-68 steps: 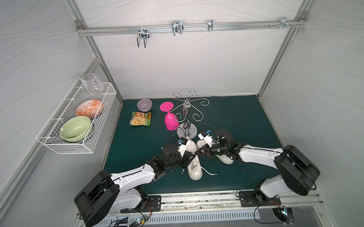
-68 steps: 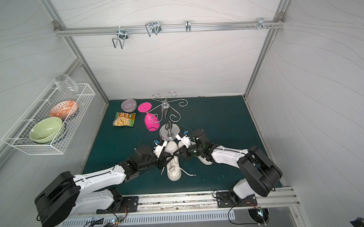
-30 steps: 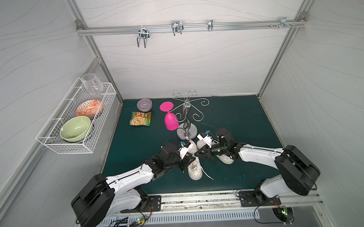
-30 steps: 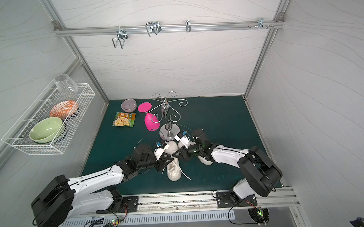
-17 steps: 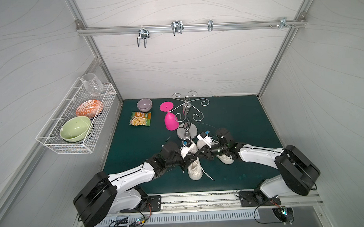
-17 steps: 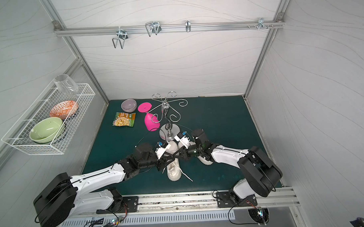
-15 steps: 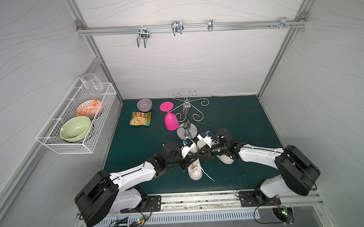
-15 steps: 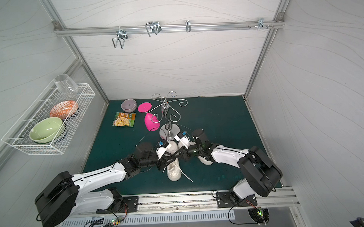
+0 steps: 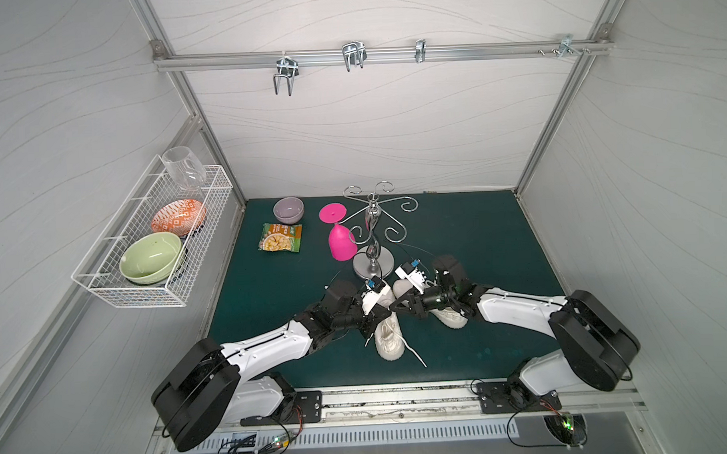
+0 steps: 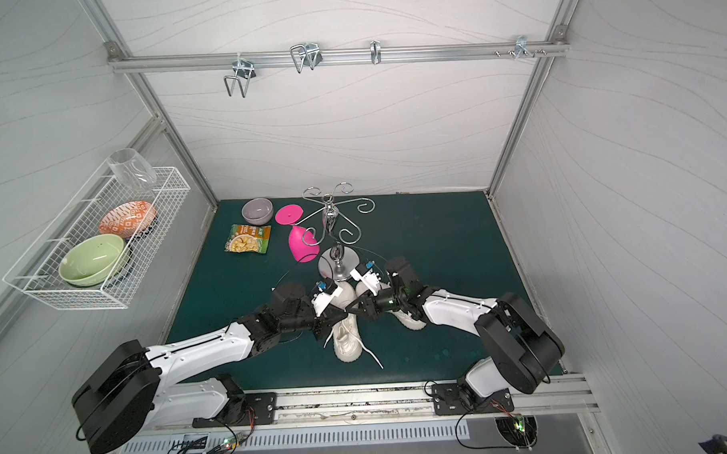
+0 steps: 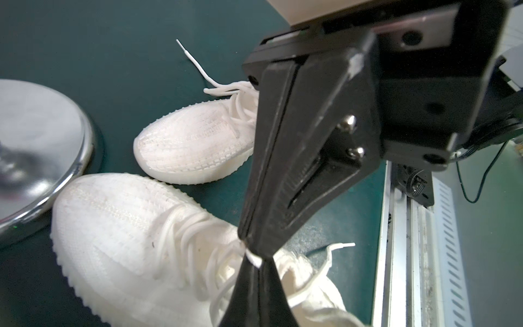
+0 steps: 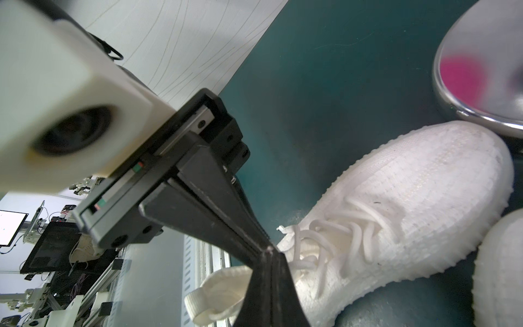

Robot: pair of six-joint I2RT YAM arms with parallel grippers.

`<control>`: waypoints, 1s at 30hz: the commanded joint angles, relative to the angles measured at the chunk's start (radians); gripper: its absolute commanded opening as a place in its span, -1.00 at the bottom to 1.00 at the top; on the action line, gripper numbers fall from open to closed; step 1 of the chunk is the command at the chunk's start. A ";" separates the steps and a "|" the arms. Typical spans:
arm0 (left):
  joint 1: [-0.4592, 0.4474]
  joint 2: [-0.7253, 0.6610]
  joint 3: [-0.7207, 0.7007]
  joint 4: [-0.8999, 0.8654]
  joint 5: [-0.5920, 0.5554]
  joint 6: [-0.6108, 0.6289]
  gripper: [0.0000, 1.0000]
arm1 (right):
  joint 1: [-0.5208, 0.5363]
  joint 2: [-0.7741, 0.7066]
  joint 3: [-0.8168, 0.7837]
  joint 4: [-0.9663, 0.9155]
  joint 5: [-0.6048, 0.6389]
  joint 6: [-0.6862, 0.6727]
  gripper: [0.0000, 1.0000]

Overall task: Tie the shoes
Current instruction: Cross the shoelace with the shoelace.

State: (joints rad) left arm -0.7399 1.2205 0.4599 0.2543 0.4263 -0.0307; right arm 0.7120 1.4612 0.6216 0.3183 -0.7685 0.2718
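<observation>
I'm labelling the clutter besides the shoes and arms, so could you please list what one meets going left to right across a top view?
In a top view: green bowl → snack packet → pink goblet → silver stand. The lilac bowl overlaps the packet, so it is left out.

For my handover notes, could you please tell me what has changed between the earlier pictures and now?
The left gripper eased in toward the right gripper and shut on a lace of the shoe between them, tip to tip. The right gripper stayed shut in place; that shoe, the other shoe and the stand did not move.
</observation>
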 commanded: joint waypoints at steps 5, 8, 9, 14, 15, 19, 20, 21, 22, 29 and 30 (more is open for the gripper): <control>0.001 -0.008 0.057 0.046 0.001 0.013 -1.00 | 0.005 0.005 0.027 -0.040 -0.023 -0.030 -1.00; 0.000 -0.001 0.056 0.051 -0.006 0.008 -1.00 | 0.006 -0.012 0.032 -0.073 0.001 -0.046 -0.73; 0.001 -0.001 0.054 0.051 -0.017 0.003 -1.00 | 0.005 -0.028 0.027 -0.076 0.015 -0.048 -0.51; 0.000 -0.022 0.015 0.072 -0.059 -0.024 -1.00 | 0.011 -0.134 -0.008 -0.121 0.107 -0.061 -0.02; 0.000 -0.027 0.008 0.078 -0.062 -0.031 -1.00 | 0.015 -0.157 -0.024 -0.123 0.126 -0.062 -0.01; 0.002 -0.039 -0.012 0.092 -0.062 -0.050 -1.00 | 0.066 -0.242 -0.095 -0.133 0.224 -0.074 -0.16; 0.001 -0.039 -0.012 0.089 -0.061 -0.052 -1.00 | 0.095 -0.256 -0.103 -0.156 0.265 -0.093 -0.25; 0.001 -0.038 -0.011 0.089 -0.060 -0.052 -1.00 | 0.119 -0.262 -0.109 -0.169 0.296 -0.106 -0.30; 0.001 -0.038 -0.013 0.089 -0.060 -0.053 -1.00 | 0.143 -0.268 -0.120 -0.170 0.324 -0.109 -0.34; 0.000 -0.037 -0.016 0.086 -0.063 -0.060 -1.00 | 0.276 -0.246 -0.154 -0.153 0.521 -0.149 -0.58; 0.001 -0.037 -0.016 0.088 -0.064 -0.061 -1.00 | 0.284 -0.239 -0.154 -0.152 0.527 -0.151 -0.59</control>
State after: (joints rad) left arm -0.7399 1.1976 0.4461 0.2848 0.3729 -0.0830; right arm 0.9699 1.2091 0.4664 0.1749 -0.3408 0.1555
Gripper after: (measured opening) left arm 0.050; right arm 0.208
